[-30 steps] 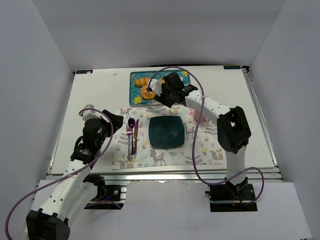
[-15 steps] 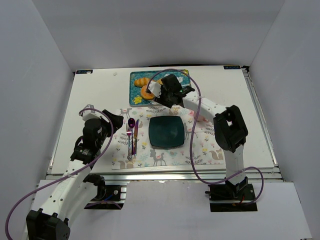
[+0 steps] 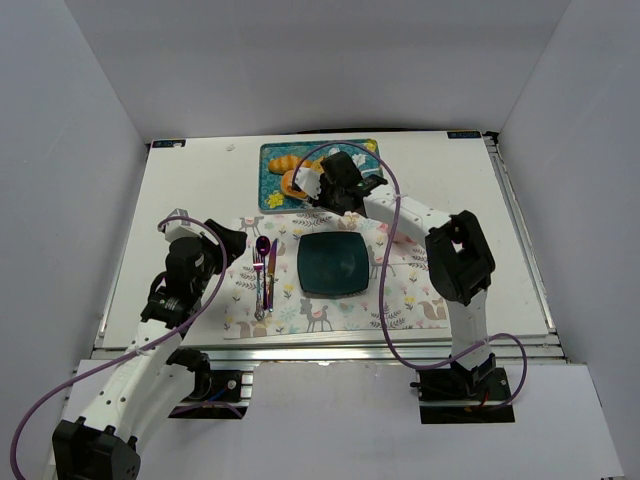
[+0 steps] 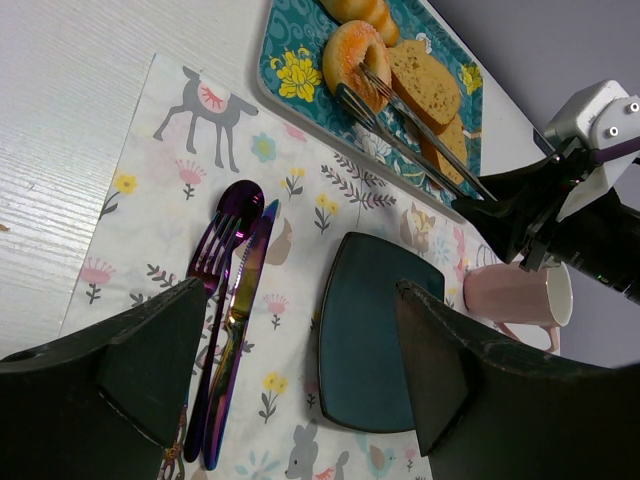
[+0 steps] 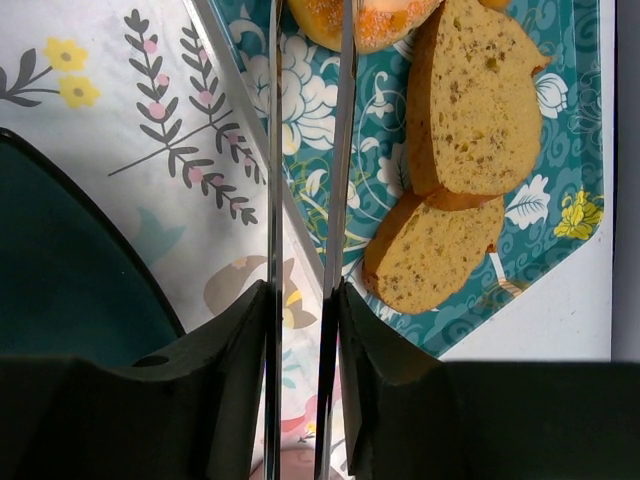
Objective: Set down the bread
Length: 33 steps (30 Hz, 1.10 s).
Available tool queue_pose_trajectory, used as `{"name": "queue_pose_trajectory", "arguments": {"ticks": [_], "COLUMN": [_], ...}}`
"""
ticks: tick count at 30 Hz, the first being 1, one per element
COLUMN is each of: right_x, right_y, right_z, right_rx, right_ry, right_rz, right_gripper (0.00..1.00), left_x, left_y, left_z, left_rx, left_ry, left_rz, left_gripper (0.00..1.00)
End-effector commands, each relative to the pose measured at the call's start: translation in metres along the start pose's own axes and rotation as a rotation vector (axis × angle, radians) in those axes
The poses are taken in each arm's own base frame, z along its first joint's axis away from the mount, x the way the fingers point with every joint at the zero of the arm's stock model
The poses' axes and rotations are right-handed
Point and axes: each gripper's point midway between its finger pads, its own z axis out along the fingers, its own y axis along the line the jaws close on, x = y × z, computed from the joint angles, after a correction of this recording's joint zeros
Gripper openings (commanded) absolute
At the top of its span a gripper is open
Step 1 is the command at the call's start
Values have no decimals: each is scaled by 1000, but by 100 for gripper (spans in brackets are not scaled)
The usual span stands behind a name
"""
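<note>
presently on the table: item, the bread, a sugared golden ring, lying on the left part of the teal tray at the far side, just near of the croissant and left of two oval slices. item, the right gripper, pressed onto a pair of long metal tongs, whose thin arms run out to straddle the ring; their reach means the wrist need not crowd the tray. whether the tips already bite the crust i cannot tell. item, the dark plate, bare, on the placemat just near of the tray, presumably where the ring is meant to land. item, cutlery to the plate's left and pink mug to its right, laid as a place setting. item, the left gripper, jaws spread wide and holding nothing, parked over the mat's left side, likely to keep clear.
</note>
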Motion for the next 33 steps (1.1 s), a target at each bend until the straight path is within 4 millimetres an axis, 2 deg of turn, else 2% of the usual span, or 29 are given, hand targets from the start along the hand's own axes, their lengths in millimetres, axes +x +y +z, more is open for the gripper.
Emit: {"name": "queue_pose_trajectory", "arguments": {"ticks": [1,3,4,8,9,10,11,12,13,14,15,16,19,22,26,27,28,29,32,33], "right_x": [-29,-34,-43,-47,-41,-40,-22,-17,-20,-12,6,11,41,68,86,86,87,85,81,79], "right_y": [-14,-22,-25,-28,-19,-17,-4,3,9,18,38,51,86,114,128,125,125,123,119,119], "right_z": [-26,-38,-50,-84,-87,-105,-104,-110,-132,-138,-139,-157,-178,-189,-187,-186,-183,-183,-183,-185], "right_rx": [32,42,34,-16,-48,-74,-107,-123,-139,-158,-206,-232,-273,-292,-292,-277,-279,-275,-274,-272], "right_ry": [-104,-138,-179,-246,-246,-275,-252,-259,-300,-297,-268,-276,-252,-217,-181,-184,-175,-175,-180,-189], "right_rz": [4,44,56,127,141,145,147,141,126,118,102,93,71,76,97,102,107,115,126,123], "right_gripper": [5,2,2,0,0,0,0,0,0,0,0,0,0,0,6,8,11,25,41,43], "left_x": [-6,-7,-7,-8,-8,-9,-9,-8,-8,-8,-8,-8,-5,-2,2,1,0,1,-2,-3], "left_y": [-2,-3,-2,-3,-4,-5,-5,-4,-4,-5,-5,-5,-5,-6,-8,-10,-11,-11,-13,-13], "left_z": [-2,-3,-3,-3,-3,-3,-3,-3,-3,-4,-4,-4,-3,0,4,4,4,5,4,4], "left_rx": [9,10,10,14,16,19,19,20,21,24,29,32,38,47,55,60,61,59,59,58], "left_ry": [-26,-32,-32,-34,-36,-38,-38,-37,-38,-39,-41,-42,-37,-26,-7,-6,-5,2,-1,-2], "left_rz": [-3,-4,-4,-6,-7,-7,-7,-7,-9,-12,-13,-16,-18,-19,-11,-10,-4,0,9,9], "left_gripper": [85,85,85,85,85,85,85,85,85,85,85,85,85,85,85,85,85,85,85,85]}}
